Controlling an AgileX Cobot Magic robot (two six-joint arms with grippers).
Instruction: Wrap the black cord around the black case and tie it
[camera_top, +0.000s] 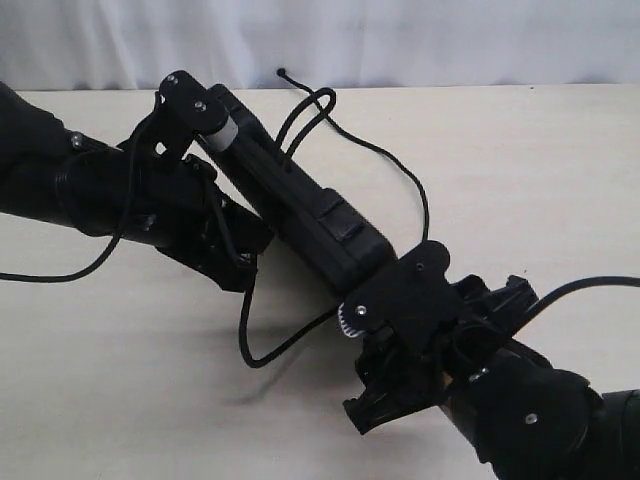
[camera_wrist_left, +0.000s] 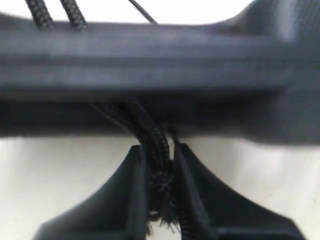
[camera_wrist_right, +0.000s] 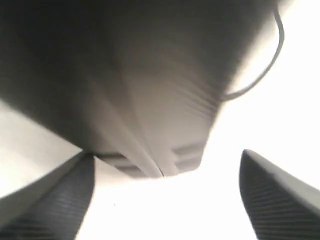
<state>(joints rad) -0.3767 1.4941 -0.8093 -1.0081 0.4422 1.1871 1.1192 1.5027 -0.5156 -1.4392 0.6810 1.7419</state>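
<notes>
The black case (camera_top: 300, 205) runs slantwise across the table's middle, from far left to near right. The black cord (camera_top: 412, 180) loops over its far end, sweeps out to the right and trails in a bend at the near left. At the far end my left gripper (camera_top: 200, 115) is shut on the cord (camera_wrist_left: 152, 140), whose frayed tip sticks out behind the jaws, and the case (camera_wrist_left: 150, 65) is right in front of it (camera_wrist_left: 156, 150). My right gripper (camera_top: 390, 290) is at the near end with its jaws wide open (camera_wrist_right: 167, 154). The case (camera_wrist_right: 125, 75) fills the space just beyond them, and a cord strand (camera_wrist_right: 272, 60) curves behind.
The beige table (camera_top: 520, 150) meets a white backdrop at the back. Thicker black robot cables trail at the left (camera_top: 60, 270) and right (camera_top: 590, 285) edges. Both arms crowd the case's two ends.
</notes>
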